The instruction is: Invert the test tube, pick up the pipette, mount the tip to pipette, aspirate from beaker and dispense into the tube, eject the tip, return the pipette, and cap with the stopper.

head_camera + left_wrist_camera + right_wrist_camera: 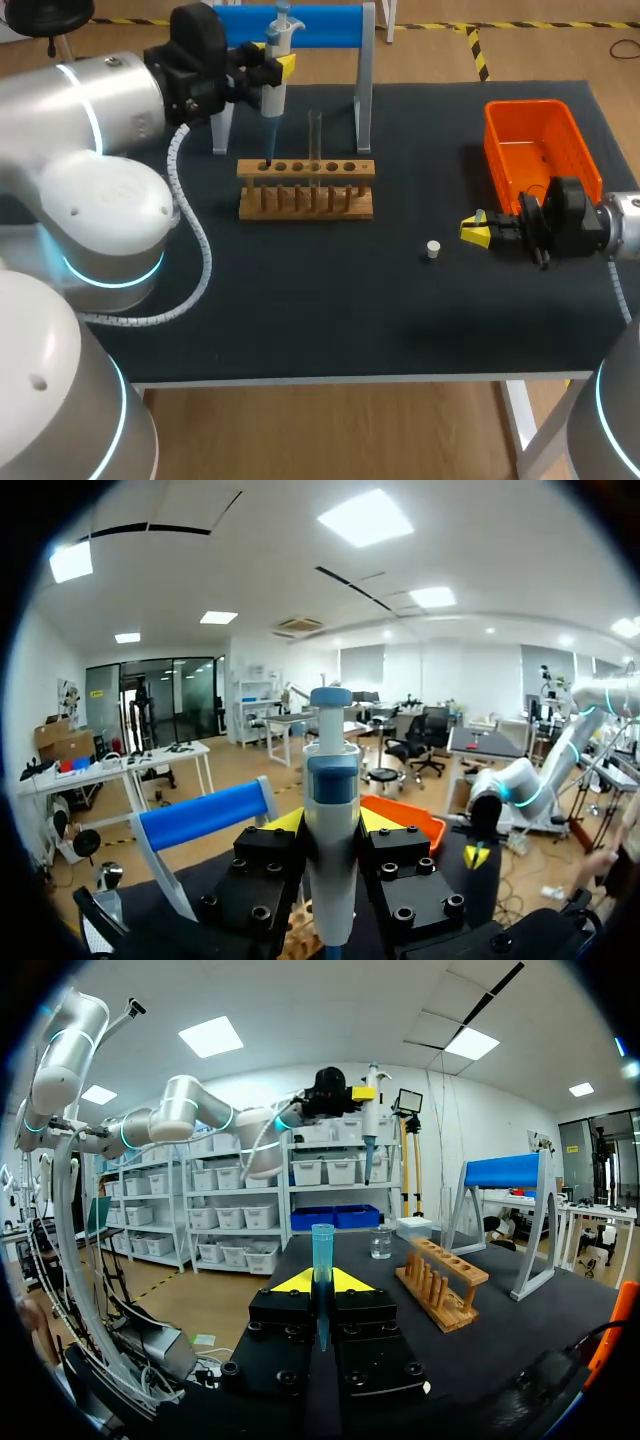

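In the head view, lower right of centre, a small white stopper [432,250] lies alone on the dark table [330,300]. Just right of it the right gripper [478,231] points left. What it holds is small but visible there. The right wrist view shows its fingers closed on a translucent blue pipette tip [321,1255], upright between the yellow tips. Ahead of that gripper stand a glass beaker [381,1242] and the wooden tube rack [440,1282]. The beaker is out of sight in the head view. At frame centre the rack holds one clear test tube [315,140], standing vertical. Which end is open cannot be told. In the upper left the left gripper [272,68] clamps the pipette [272,100] vertically, its lower end in the air well above the rack. The left wrist view cuts that end off. An orange basket [540,150] sits upper right, its near edge hidden by the right arm.
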Action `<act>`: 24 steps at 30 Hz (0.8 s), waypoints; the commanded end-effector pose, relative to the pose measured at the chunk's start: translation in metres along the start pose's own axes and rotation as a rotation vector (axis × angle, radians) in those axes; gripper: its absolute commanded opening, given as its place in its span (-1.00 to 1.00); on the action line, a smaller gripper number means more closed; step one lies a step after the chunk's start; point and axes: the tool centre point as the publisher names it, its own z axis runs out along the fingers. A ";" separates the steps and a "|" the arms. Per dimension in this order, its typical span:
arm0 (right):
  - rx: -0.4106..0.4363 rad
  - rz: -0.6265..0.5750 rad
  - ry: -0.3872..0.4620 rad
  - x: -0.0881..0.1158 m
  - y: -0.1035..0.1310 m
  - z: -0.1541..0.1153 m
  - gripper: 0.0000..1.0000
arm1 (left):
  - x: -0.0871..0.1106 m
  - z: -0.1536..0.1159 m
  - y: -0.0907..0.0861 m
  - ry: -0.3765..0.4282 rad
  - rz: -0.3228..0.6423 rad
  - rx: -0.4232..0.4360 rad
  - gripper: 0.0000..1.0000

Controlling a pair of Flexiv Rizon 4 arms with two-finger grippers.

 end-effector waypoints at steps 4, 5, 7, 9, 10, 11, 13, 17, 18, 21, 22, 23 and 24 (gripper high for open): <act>0.001 0.000 -0.001 0.001 0.000 -0.001 -1.00 | 0.019 -0.006 -0.013 0.249 0.048 0.033 -1.00; 0.001 0.000 -0.001 0.001 0.000 -0.001 -1.00 | 0.023 -0.006 -0.015 0.264 0.065 0.035 -1.00; 0.001 0.000 -0.001 0.001 0.000 -0.001 -1.00 | 0.033 -0.007 -0.020 0.290 0.080 0.053 -1.00; 0.001 0.000 -0.001 0.001 0.000 -0.001 -1.00 | 0.044 -0.007 -0.024 0.317 0.098 0.062 -1.00; 0.001 0.000 -0.001 0.001 0.000 -0.001 -1.00 | 0.049 -0.007 -0.027 0.335 0.111 0.067 -1.00; 0.001 0.000 -0.001 0.001 0.000 -0.001 -1.00 | 0.054 -0.007 -0.029 0.343 0.117 0.070 -1.00; 0.001 0.000 -0.001 0.001 0.000 -0.001 -1.00 | 0.062 -0.008 -0.032 0.364 0.122 0.091 -1.00; 0.001 0.000 -0.001 0.001 0.000 -0.001 -1.00 | 0.083 -0.010 -0.039 0.408 0.144 0.104 -1.00; 0.001 0.000 -0.001 0.001 0.000 -0.001 -1.00 | 0.089 -0.010 -0.041 0.419 0.147 0.109 -1.00; 0.001 0.000 -0.001 0.001 0.000 -0.001 -1.00 | 0.102 -0.009 -0.043 0.443 0.158 0.108 -1.00; 0.001 0.000 -0.001 0.001 0.000 -0.001 -1.00 | 0.106 -0.009 -0.043 0.446 0.160 0.108 -1.00; 0.001 0.000 -0.001 0.001 0.000 -0.001 -1.00 | 0.108 -0.009 -0.043 0.456 0.154 0.116 -1.00; 0.001 0.000 -0.001 0.001 0.000 -0.001 -1.00 | 0.112 -0.008 -0.043 0.461 0.152 0.114 -1.00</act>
